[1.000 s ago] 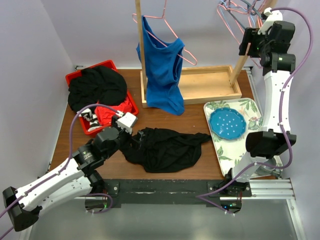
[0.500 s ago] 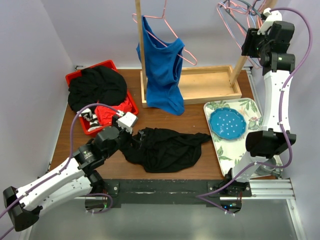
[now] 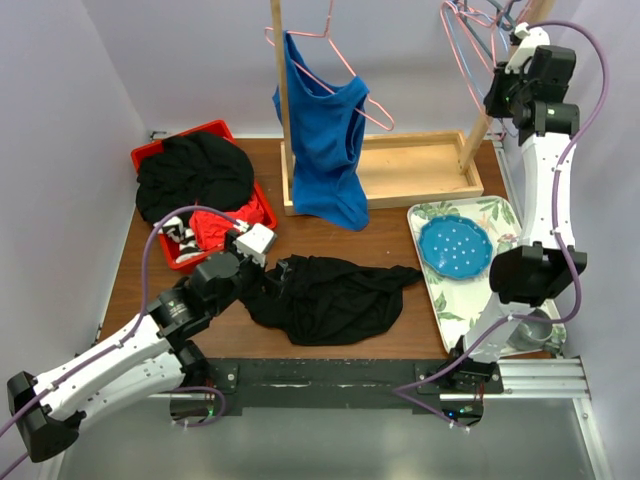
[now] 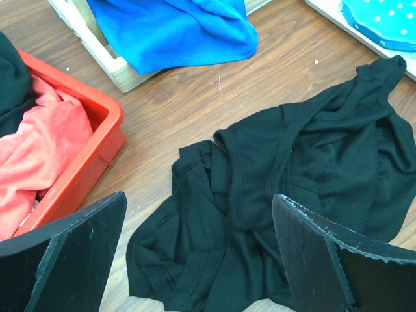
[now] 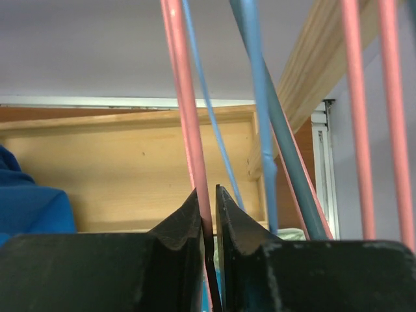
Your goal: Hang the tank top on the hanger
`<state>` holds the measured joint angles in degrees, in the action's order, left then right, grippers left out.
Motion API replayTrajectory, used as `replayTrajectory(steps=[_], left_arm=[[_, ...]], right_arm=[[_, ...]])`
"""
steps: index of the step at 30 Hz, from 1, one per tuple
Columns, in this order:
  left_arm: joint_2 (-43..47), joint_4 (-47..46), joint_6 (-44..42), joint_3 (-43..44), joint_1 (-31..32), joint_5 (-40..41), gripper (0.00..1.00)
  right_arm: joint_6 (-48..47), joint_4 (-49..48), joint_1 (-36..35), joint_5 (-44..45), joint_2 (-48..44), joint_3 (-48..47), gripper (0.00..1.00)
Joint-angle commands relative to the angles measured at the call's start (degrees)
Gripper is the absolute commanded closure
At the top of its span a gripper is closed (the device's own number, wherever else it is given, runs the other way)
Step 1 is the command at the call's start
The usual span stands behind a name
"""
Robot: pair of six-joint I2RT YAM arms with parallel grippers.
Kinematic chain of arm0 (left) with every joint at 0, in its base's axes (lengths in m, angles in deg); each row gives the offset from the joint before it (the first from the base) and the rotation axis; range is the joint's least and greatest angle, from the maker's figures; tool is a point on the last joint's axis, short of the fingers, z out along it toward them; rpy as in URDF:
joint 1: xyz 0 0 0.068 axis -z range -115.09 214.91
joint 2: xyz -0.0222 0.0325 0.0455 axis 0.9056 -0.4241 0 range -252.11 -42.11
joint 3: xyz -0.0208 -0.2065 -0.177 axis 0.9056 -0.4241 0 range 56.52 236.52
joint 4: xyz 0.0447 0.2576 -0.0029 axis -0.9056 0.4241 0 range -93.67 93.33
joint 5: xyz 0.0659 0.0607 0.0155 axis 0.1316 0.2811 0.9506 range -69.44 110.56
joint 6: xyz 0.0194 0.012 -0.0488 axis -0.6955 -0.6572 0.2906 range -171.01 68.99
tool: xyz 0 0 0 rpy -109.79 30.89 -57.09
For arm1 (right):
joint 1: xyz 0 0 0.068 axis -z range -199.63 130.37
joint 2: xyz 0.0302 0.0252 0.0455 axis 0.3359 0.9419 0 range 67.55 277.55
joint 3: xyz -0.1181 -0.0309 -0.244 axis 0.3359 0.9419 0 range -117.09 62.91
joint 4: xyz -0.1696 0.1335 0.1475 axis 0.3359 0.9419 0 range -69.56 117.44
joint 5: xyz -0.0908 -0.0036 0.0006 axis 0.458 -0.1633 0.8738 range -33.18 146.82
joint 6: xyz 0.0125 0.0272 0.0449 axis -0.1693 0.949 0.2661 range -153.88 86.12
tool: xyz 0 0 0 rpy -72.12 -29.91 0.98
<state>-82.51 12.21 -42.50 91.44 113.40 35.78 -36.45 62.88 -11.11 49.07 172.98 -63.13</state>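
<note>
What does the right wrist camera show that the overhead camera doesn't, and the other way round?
Only the right wrist view shows the right tool pinched shut on one wire of the pink hanger. Only the overhead view shows the black tank top crumpled on the table and the red bin. Both show the wooden rack, the hanging blue top and a teal hanger.

The left arm [image 3: 110, 365] and right arm [image 3: 548, 190] use white link shells joined by black cylindrical joint housings. A purple cable [image 3: 147, 268] loops along each arm. The fingers [image 4: 65, 260] are matte black wedges with pale-flecked edges.
</note>
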Motion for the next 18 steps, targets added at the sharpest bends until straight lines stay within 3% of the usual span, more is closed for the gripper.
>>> replayTrajectory(steps=[1, 2, 18], left_arm=[[-0.20, -2.70, 0.36, 0.24, -0.32, 0.16, 0.00], [-0.29, -2.70, 0.36, 0.15, -0.33, 0.16, 0.00], [-0.12, -2.61, 0.19, 0.24, -0.33, 0.16, 0.00]], right_arm=[[-0.68, -1.48, 0.36, -3.76, 0.30, -3.86, 0.92], [-0.86, -1.39, 0.36, -4.37, 0.39, -4.04, 1.00], [-1.13, -3.23, 0.45, -11.15, -7.07, -4.75, 1.00]])
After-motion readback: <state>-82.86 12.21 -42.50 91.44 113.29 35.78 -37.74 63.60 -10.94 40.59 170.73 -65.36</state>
